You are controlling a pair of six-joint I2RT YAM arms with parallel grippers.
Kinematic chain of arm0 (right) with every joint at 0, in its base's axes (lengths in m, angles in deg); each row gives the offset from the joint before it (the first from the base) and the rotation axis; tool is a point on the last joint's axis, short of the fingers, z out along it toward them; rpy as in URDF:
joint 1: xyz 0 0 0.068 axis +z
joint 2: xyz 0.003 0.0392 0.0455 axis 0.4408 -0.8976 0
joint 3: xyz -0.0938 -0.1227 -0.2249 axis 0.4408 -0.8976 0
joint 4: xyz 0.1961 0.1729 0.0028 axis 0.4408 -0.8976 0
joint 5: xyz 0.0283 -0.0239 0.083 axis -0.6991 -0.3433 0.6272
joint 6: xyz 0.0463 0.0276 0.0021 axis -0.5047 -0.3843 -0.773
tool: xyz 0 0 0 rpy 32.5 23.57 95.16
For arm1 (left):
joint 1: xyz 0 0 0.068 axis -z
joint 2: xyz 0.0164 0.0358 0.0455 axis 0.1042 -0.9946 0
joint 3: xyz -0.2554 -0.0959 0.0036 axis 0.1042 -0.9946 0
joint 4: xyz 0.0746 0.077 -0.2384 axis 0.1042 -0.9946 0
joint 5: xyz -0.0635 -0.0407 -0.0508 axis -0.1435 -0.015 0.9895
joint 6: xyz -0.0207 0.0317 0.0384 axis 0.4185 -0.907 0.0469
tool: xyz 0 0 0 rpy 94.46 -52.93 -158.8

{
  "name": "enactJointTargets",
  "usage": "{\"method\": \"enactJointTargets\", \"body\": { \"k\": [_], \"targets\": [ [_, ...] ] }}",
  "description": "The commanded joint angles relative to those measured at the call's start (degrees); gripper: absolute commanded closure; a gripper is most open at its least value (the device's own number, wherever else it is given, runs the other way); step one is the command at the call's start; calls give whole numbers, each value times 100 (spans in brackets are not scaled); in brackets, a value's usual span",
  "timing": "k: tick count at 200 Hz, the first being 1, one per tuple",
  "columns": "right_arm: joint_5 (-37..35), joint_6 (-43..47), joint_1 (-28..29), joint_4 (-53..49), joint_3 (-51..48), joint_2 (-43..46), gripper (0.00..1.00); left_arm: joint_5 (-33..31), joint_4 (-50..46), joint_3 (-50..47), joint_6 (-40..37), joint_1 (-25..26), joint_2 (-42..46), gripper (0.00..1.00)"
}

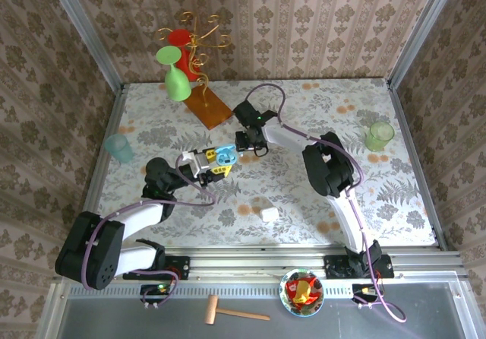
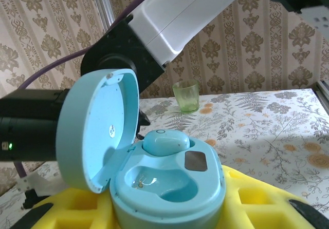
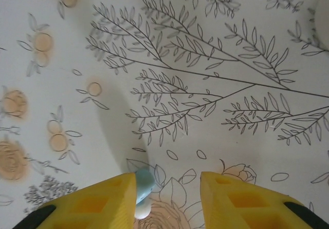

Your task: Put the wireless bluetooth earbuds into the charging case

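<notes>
Left gripper (image 1: 216, 163), top view: clamped on the pale blue charging case (image 1: 225, 156), held above mid-table with its lid up. Right gripper (image 1: 251, 144) is just beyond the case, pointing down at the tablecloth (image 1: 319, 103); its jaw state is not readable from here. A white case (image 1: 268, 213) lies alone on the cloth, nearer the arm bases. Green cup (image 1: 379, 135) far right, teal cup (image 1: 118, 147) far left, goblet stand (image 1: 199, 73) at the back.

Left wrist view: yellow fingers (image 2: 272, 198) flank the case base on both sides, pressed against it. Lid hinged open to the left, standing upright. Seated earbud (image 2: 164, 141), pale blue, in the far socket; near socket empty. Green cup behind on the table, right arm (image 2: 175, 18) overhead.

Right wrist view: jaws stand apart, floral cloth showing between the two yellow fingers (image 3: 241, 203). Loose earbud (image 3: 144, 184), pale blue with a white tip, sits against the inner edge of the picture-left finger; the other finger is clear of it. Cannot tell whether it rests on the cloth or is lifted.
</notes>
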Motion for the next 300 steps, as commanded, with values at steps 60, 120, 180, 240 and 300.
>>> {"method": "enactJointTargets", "body": {
  "k": [60,120,180,240,300],
  "targets": [
    [-293,295,239,-940,1001,-665,63,-3,323,-57,-72,-35,-8,77],
    [291,703,406,-569,51,260,59,-252,298,-25,-63,-59,4,77],
    [286,601,501,198,-1578,1596,57,-688,463,-49,4,-168,-25,77],
    [501,502,793,582,-2951,2613,56,-785,676,-58,117,-236,-104,77],
    [1231,1100,1108,93,-2974,2191,56,-749,778,-65,239,-234,-161,77]
  ]
}}
